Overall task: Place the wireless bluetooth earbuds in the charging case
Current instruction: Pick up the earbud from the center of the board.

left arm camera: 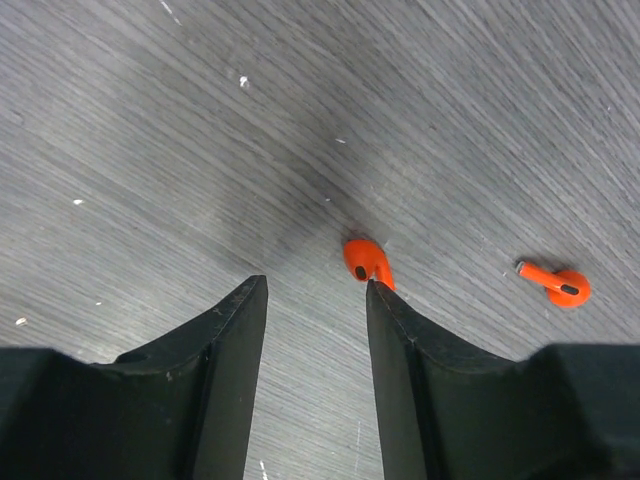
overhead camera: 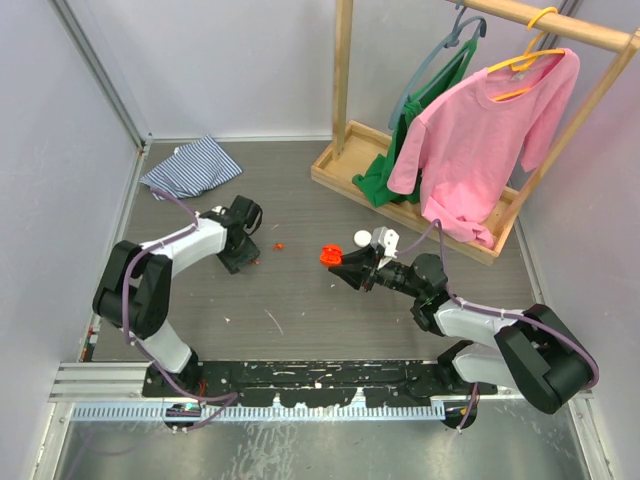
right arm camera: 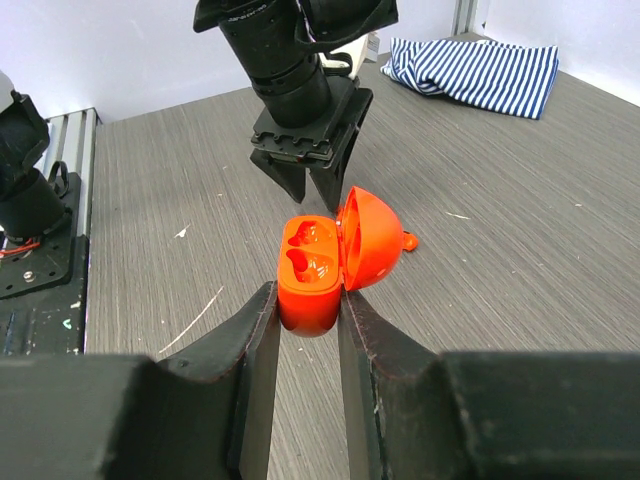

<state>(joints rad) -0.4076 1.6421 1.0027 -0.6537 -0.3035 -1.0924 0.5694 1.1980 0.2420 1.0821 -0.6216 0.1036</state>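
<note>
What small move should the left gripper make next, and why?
Probably nudge the left gripper sideways to centre the nearer earbud between its open fingers before closing: the earbud lies at one fingertip, outside the gap. The right gripper holds the charging case, lid open, sockets empty.

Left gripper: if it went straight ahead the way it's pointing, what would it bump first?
Probably the orange earbud, lying on the grey table just ahead of the left gripper; otherwise the table itself. Depth is hard to judge.
</note>
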